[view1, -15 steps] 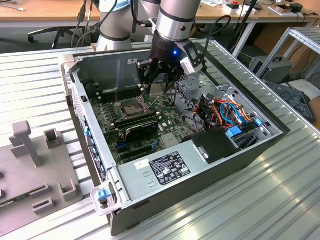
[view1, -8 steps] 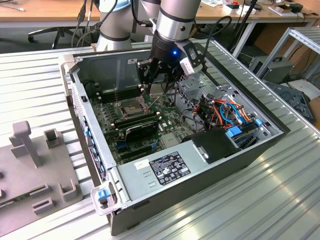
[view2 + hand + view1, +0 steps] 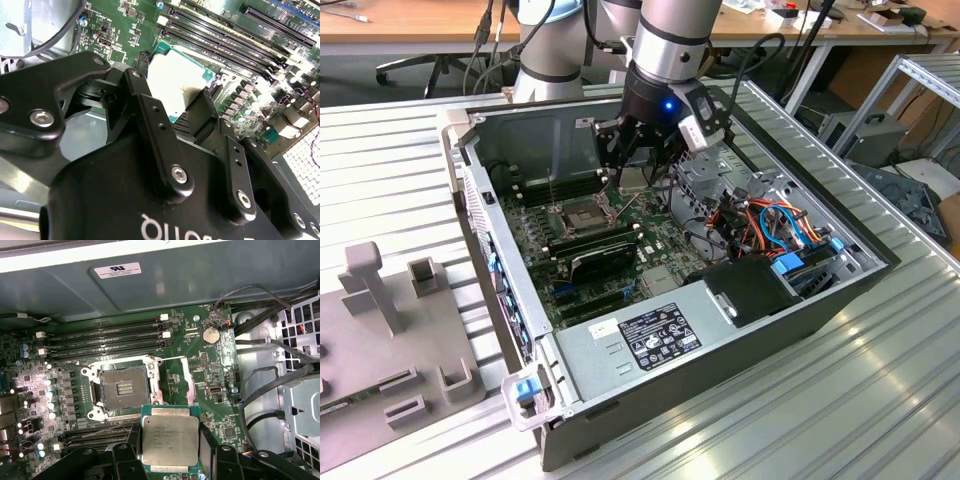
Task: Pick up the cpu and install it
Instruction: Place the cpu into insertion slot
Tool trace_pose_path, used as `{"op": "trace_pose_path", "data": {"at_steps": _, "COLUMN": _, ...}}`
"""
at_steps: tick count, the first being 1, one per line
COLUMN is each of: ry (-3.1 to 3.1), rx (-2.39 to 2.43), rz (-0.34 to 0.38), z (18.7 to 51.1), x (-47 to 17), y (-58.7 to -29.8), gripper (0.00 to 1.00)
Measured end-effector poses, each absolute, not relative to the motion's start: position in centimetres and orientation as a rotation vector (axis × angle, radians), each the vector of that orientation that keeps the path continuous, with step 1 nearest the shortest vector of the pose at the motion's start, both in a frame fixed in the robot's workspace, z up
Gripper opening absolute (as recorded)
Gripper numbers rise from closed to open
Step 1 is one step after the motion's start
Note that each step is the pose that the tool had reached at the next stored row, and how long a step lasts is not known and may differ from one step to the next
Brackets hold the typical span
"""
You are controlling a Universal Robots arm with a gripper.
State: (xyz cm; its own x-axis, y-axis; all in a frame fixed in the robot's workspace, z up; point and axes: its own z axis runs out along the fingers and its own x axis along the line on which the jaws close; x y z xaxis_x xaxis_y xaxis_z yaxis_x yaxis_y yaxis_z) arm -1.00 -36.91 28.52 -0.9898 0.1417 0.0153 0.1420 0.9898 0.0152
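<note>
My gripper [image 3: 634, 172] is shut on the cpu [image 3: 633, 180], a small square chip with a dull silver top, held flat above the motherboard inside the open computer case. In the first wrist view the cpu [image 3: 170, 439] sits between two black fingers [image 3: 207, 437], with its green edge showing. The open socket [image 3: 124, 389], dark with a shiny metal frame, lies on the board just beside the held chip and apart from it. In the exterior view the socket [image 3: 582, 213] is toward the exterior view's left of the gripper. The second wrist view shows the cpu [image 3: 177, 80] clamped between the fingers [image 3: 150, 115].
Long black memory slots [image 3: 107, 332] run beside the socket. A power supply [image 3: 650, 335] with a label fills the case's near side. Coloured cables [image 3: 770, 225] and a drive cage [image 3: 705, 180] lie at the exterior view's right. A grey fixture [image 3: 390, 330] stands outside the case.
</note>
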Motion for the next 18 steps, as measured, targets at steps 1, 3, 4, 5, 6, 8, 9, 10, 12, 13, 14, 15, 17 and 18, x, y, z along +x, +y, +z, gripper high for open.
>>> {"op": "trace_pose_path", "data": {"at_steps": 1, "ry": -3.119, "rx": -0.226, "rz": -0.025, "z": 28.51, "x": -1.00, "y": -36.91, "gripper": 0.55}}
{"op": "trace_pose_path", "data": {"at_steps": 3, "ry": -3.119, "rx": -0.234, "rz": -0.025, "z": 28.50, "x": -1.00, "y": -36.91, "gripper": 0.55}}
{"op": "trace_pose_path", "data": {"at_steps": 4, "ry": -3.118, "rx": -0.239, "rz": -0.025, "z": 28.49, "x": -1.00, "y": -36.91, "gripper": 0.55}}
{"op": "trace_pose_path", "data": {"at_steps": 5, "ry": -3.118, "rx": -0.242, "rz": -0.025, "z": 28.49, "x": -1.00, "y": -36.91, "gripper": 0.55}}
{"op": "trace_pose_path", "data": {"at_steps": 6, "ry": -3.118, "rx": -0.244, "rz": -0.025, "z": 28.49, "x": -1.00, "y": -36.91, "gripper": 0.55}}
{"op": "trace_pose_path", "data": {"at_steps": 8, "ry": -3.117, "rx": -0.251, "rz": -0.026, "z": 28.47, "x": -1.00, "y": -36.91, "gripper": 0.55}}
{"op": "trace_pose_path", "data": {"at_steps": 9, "ry": -3.117, "rx": -0.255, "rz": -0.025, "z": 28.47, "x": -1.00, "y": -36.91, "gripper": 0.55}}
{"op": "trace_pose_path", "data": {"at_steps": 10, "ry": -3.117, "rx": -0.258, "rz": -0.025, "z": 28.46, "x": -1.00, "y": -36.91, "gripper": 0.55}}
{"op": "trace_pose_path", "data": {"at_steps": 12, "ry": -3.116, "rx": -0.271, "rz": -0.025, "z": 28.45, "x": -1.00, "y": -36.91, "gripper": 0.55}}
{"op": "trace_pose_path", "data": {"at_steps": 13, "ry": -3.115, "rx": -0.277, "rz": -0.025, "z": 28.45, "x": -1.00, "y": -36.91, "gripper": 0.55}}
{"op": "trace_pose_path", "data": {"at_steps": 14, "ry": -3.115, "rx": -0.280, "rz": -0.025, "z": 28.45, "x": -1.00, "y": -36.91, "gripper": 0.55}}
{"op": "trace_pose_path", "data": {"at_steps": 15, "ry": -3.115, "rx": -0.283, "rz": -0.025, "z": 28.44, "x": -1.00, "y": -36.91, "gripper": 0.55}}
{"op": "trace_pose_path", "data": {"at_steps": 17, "ry": -3.114, "rx": -0.293, "rz": -0.025, "z": 28.44, "x": -1.00, "y": -36.91, "gripper": 0.55}}
{"op": "trace_pose_path", "data": {"at_steps": 18, "ry": -3.113, "rx": -0.299, "rz": -0.025, "z": 28.43, "x": -1.00, "y": -36.91, "gripper": 0.55}}
